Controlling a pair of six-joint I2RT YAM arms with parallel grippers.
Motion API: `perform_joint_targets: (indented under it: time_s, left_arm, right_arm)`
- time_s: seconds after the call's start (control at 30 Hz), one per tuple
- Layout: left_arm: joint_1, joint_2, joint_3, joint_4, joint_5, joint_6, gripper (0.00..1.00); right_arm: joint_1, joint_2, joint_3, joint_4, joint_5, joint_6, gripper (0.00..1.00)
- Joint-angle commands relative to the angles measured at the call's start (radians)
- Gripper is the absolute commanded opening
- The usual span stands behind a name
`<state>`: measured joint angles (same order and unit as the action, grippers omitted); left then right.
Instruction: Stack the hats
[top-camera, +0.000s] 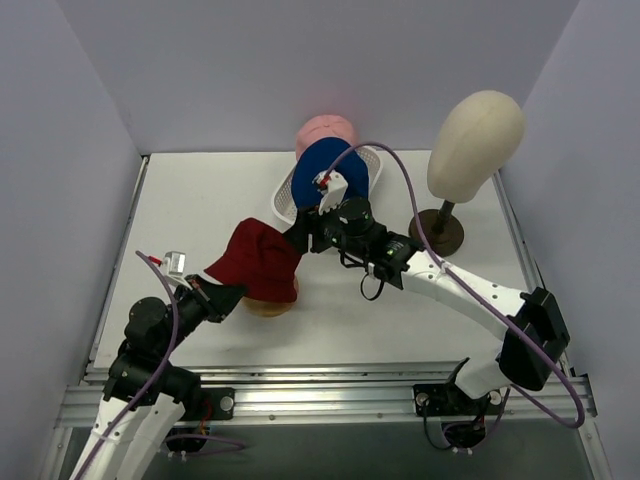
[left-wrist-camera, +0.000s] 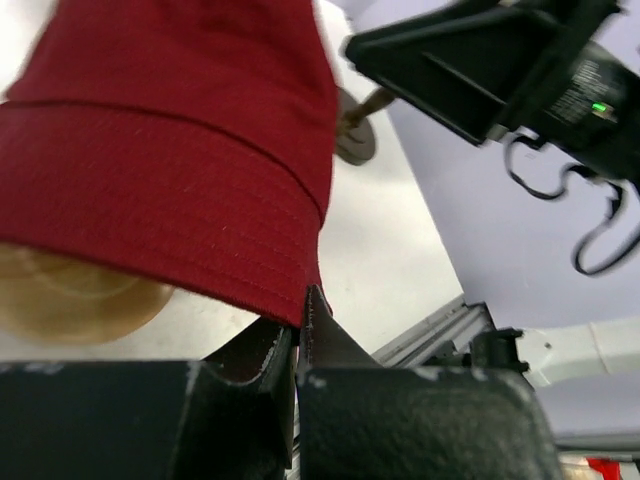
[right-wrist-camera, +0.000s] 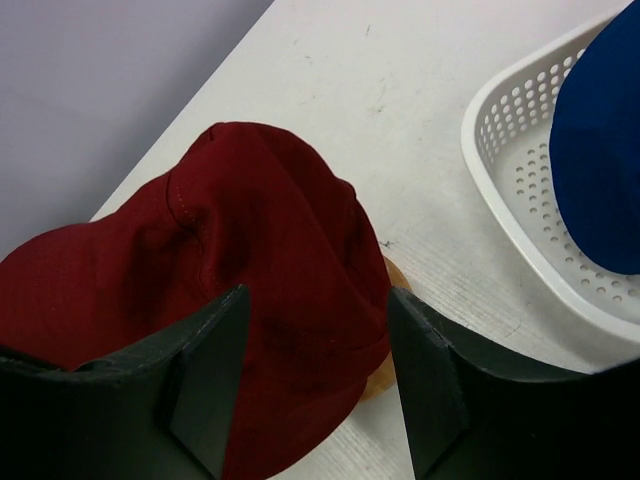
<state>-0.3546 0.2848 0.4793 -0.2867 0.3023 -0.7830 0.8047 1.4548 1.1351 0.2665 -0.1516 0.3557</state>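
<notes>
Dark red hat (top-camera: 258, 258) held up at left centre of the surface (top-camera: 200, 200), over a tan round object (left-wrist-camera: 70, 300). Left gripper (left-wrist-camera: 300, 325) jaws pressed together, pinching the brim hem. Right gripper (right-wrist-camera: 318, 295) jaws spread, straddling the crown; contact not confirmed. Blue peaked cap (top-camera: 330, 172) in the white perforated basket (right-wrist-camera: 500, 180), pink cap (top-camera: 325, 130) just behind it. Appears to be the placing step. Next calls for a firm two-point hold, then a lowering and release onto the tan round object. No logo or legible writing in view.
</notes>
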Motion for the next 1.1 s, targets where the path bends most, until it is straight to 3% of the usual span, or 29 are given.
perform_joint_targets:
  time_s: [0.0, 0.23, 0.37, 0.4, 0.5, 0.77, 1.07]
  left_arm:
    - [-0.001, -0.044, -0.021, -0.140, -0.159, -0.045, 0.02]
    - [-0.001, -0.056, -0.041, -0.189, -0.293, -0.120, 0.04]
    - [-0.001, -0.023, -0.001, -0.216, -0.379, -0.150, 0.32]
    - [-0.001, -0.019, 0.011, -0.218, -0.399, -0.153, 0.46]
    - [-0.001, 0.011, 0.073, -0.229, -0.419, -0.153, 0.58]
    - [-0.001, 0.105, 0.220, -0.301, -0.525, -0.113, 0.74]
    - [0.002, 0.234, 0.121, -0.126, -0.460, -0.134, 0.74]
  right_arm:
    - [0.019, -0.054, -0.015, 0.076, 0.067, -0.004, 0.53]
    - [0.034, -0.096, -0.089, 0.096, 0.083, 0.000, 0.53]
    - [0.034, -0.148, -0.116, 0.085, 0.112, -0.004, 0.53]
    - [0.034, -0.155, -0.133, 0.086, 0.115, -0.004, 0.54]
    - [0.036, -0.183, -0.170, 0.091, 0.118, -0.003, 0.54]
    - [0.040, -0.252, -0.250, 0.105, 0.132, 0.008, 0.54]
    - [0.042, -0.312, -0.282, 0.093, 0.145, -0.003, 0.54]
